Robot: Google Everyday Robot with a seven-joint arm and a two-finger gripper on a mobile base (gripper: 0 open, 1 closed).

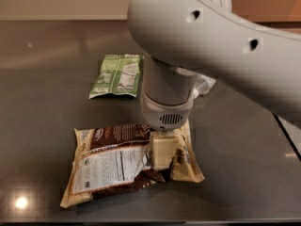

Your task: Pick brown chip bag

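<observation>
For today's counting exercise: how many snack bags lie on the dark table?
2. The brown chip bag lies nearest the camera, with the gripper over it; the green bag lies farther back. The arm could hide others.

smooth white arm (221,36); vented wrist (170,118); cream gripper (163,160) beneath

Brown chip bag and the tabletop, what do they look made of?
Brown chip bag: likely thin plastic film, glossy, judging by crinkles and sheen. Table: dark, polished, maybe stone or laminate; it mirrors lights. The gripper sits on the bag's right half.
</observation>
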